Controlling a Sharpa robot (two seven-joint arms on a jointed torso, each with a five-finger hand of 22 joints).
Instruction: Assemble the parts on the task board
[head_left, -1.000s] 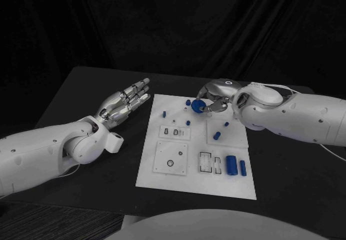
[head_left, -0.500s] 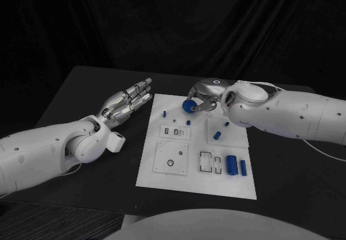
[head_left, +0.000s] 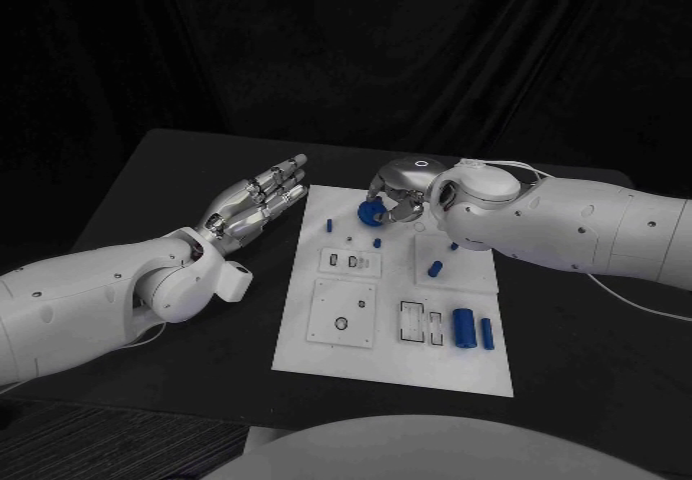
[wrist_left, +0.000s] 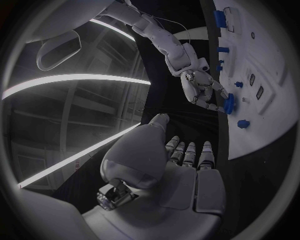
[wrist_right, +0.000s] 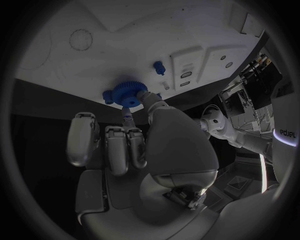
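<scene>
In the head view the board (head_left: 392, 290) lies in the middle of the black table (head_left: 173, 180). The right hand (head_left: 397, 195) hangs over the board's far edge and pinches a blue gear (head_left: 372, 213) in its fingertips. Small blue pegs stand near the far edge, one (head_left: 329, 227) toward the left and one (head_left: 376, 243) just below the gear. Another peg (head_left: 436, 268) stands on a raised plate further right. A blue cylinder (head_left: 463, 328) and a thinner pin (head_left: 486, 335) lie side by side near the board's near right corner. The left hand (head_left: 257, 198) is off the board's left side, fingers straight and apart, holding nothing.

In the left wrist view the left hand (wrist_left: 181, 165) shows flat, its fingers extended and empty. Beyond it the right hand (wrist_left: 203, 90) holds the gear (wrist_left: 229, 103) at the board's (wrist_left: 269, 60) edge.

In the right wrist view the right hand (wrist_right: 140, 145) grips the gear (wrist_right: 127, 94) between thumb and fingertips, just above the board (wrist_right: 125, 45). A peg (wrist_right: 159, 67) stands beyond the gear.
</scene>
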